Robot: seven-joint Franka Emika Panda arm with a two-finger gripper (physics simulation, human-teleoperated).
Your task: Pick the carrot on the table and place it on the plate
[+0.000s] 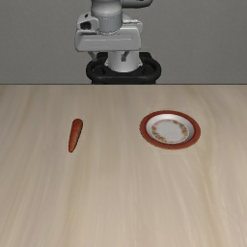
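On the pale wooden surface [123, 207], well to the exterior view's left of the red-rimmed plate [147, 129], the carrot [75, 135] lies flat and alone, clear of the plate. Beyond the plate, at the far edge of the surface, the white arm [108, 17] is folded up above its dark base [123, 69]. The pincer [109, 44] hangs there, well apart from the plate and carrot, and whether it is wide or narrow cannot be told.
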